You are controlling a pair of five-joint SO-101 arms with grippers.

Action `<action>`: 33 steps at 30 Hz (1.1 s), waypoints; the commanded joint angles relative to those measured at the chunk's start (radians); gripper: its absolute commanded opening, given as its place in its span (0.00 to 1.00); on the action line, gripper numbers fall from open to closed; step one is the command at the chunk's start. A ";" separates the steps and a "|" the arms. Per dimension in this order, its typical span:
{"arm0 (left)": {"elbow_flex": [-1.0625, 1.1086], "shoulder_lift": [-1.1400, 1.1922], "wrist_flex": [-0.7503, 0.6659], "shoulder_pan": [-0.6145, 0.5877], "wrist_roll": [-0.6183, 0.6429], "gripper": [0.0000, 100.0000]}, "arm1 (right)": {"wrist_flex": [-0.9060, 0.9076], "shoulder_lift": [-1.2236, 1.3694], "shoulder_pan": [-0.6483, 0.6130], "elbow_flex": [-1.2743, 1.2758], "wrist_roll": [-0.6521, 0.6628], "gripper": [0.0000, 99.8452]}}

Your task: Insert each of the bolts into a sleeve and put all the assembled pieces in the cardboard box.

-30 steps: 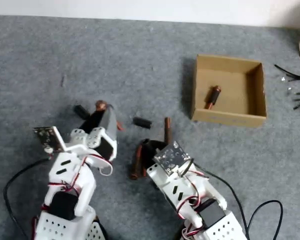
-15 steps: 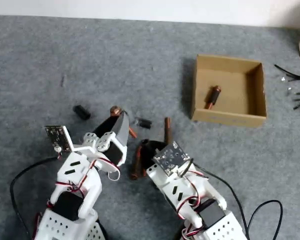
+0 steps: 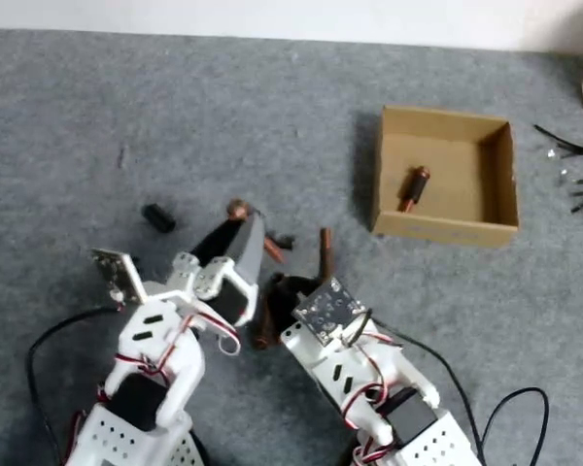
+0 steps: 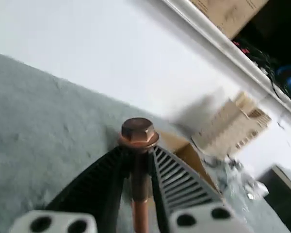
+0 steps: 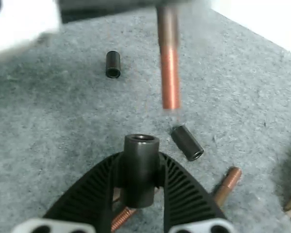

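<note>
Misalignment is the main risk. The left gripper (image 4: 140,153) is clamped on a copper bolt (image 4: 138,133) just under its hexagonal head, leaving most of the shank free below. The right gripper (image 5: 139,160) is clamped round a black sleeve (image 5: 140,145) with its open bore facing the bolt. In the right wrist view the bolt's tip hangs near the sleeve but to one side of the bore, not in line with it.

If the bolt is pushed in off-axis, the tip would probably catch the sleeve's rim. That could twist the sleeve in the jaws or make the bolt pivot in its grip. Because the grip sits so near the head, a small tilt at the fingers becomes a large miss at the tip. A loose sleeve (image 5: 188,142) lies on the grey carpet (image 3: 175,116) close below the bolt's tip, and a missed thrust could knock it rolling. The two grippers are also close together, so they might bump.

Outside the cardboard box (image 3: 437,229) there are three bolts:
- the one held by the left gripper
- one lying just beside the nearby loose sleeve (image 5: 227,187)
- one partly under the right gripper (image 5: 123,218)

There are also three sleeves outside the box: the held one, the nearby loose one, and one farther off (image 5: 113,64). One assembled piece (image 3: 414,188) lies inside the box.
</note>
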 commanded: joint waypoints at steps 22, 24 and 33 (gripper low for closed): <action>0.021 -0.012 0.130 0.071 0.008 0.01 | -0.038 -0.015 0.048 0.140 0.009 0.01; 0.018 -0.012 0.133 0.071 0.008 0.01 | -0.038 -0.015 0.048 0.140 0.009 0.01; 0.012 -0.012 0.201 0.147 -0.005 0.01 | -0.038 -0.015 0.048 0.140 0.009 0.01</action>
